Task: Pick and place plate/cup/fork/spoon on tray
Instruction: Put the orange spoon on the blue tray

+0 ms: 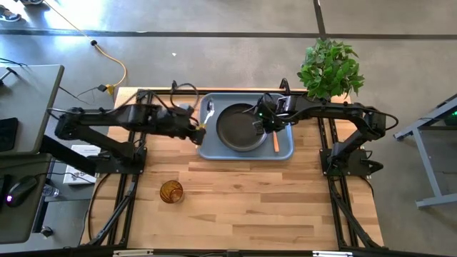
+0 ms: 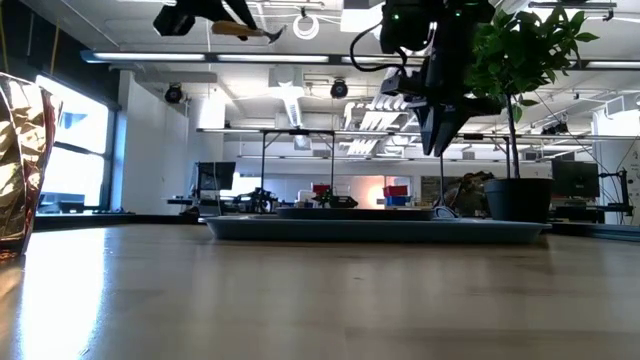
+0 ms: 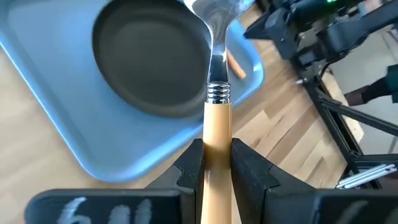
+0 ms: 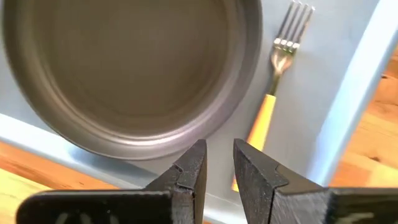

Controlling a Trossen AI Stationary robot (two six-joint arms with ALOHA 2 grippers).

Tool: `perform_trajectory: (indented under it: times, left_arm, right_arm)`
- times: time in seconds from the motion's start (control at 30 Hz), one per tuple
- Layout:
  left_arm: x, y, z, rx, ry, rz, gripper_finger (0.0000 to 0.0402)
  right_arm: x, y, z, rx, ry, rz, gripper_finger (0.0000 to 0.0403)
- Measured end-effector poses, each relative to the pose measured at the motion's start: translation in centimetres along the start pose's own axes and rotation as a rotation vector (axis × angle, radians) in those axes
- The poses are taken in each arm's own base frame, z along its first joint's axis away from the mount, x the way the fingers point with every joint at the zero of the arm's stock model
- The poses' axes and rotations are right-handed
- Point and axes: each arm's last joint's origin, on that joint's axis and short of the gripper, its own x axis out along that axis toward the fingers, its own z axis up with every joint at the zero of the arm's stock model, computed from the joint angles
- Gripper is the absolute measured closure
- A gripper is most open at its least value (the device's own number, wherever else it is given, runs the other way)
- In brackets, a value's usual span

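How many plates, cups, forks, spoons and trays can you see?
plate: 1
cup: 1
fork: 1
spoon: 1
tray: 1
Total: 5

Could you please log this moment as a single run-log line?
left tool: shut on spoon, above tray | right tool: open over plate | fork: on tray | cup: on table
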Motion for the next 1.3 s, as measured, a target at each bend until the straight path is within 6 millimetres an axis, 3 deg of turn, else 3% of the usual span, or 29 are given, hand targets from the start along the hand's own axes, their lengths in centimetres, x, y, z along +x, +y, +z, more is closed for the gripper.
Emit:
perform_trajectory:
  times: [0.3,0.77,1.07,1.3]
  left_arm:
    - [4.8,-2.6,-4.2,-0.126,0.092,0.114,0.0353]
    - [10.8,-5.7,-13.1,-0.25,0.198,0.194,0.0353]
    - [14.1,-6.2,-17.8,-0.292,0.216,0.235,0.0353]
    - [15.5,-6.0,-20.1,-0.315,0.231,0.26,0.0353]
  right_arm:
    - [0.0,-0.4,-0.3,-0.09,0.025,-0.043,0.0331]
    - [0.0,-0.3,-0.2,-0.141,0.018,-0.036,0.0331]
    - [0.0,-0.3,-0.2,-0.14,0.012,-0.03,0.0331]
    - [0.0,-0.2,-0.1,-0.14,0.007,-0.03,0.0331]
